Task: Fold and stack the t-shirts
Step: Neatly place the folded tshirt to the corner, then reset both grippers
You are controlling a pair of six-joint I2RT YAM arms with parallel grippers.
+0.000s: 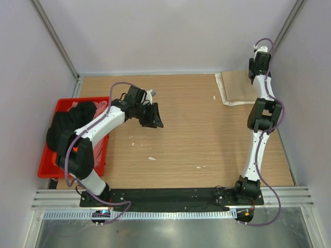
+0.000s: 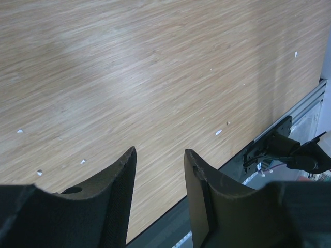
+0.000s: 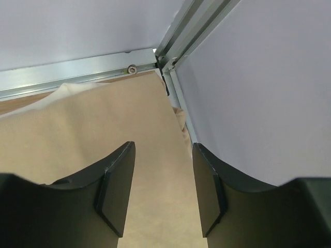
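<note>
Robot arms (image 1: 101,124): two. Red bin (image 1: 49,166): one. Tan t-shirt (image 1: 240,85): one. Cream-white t-shirt (image 1: 222,91): one. Black t-shirt (image 1: 64,126): one. Pink t-shirt (image 1: 103,105): one.

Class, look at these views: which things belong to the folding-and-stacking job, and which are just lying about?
Belongs to the job:
- folded tan t-shirt, far right corner
- black t-shirt, heaped in the bin
- red plastic bin

Just lying about:
- white scraps on the wooden table
</note>
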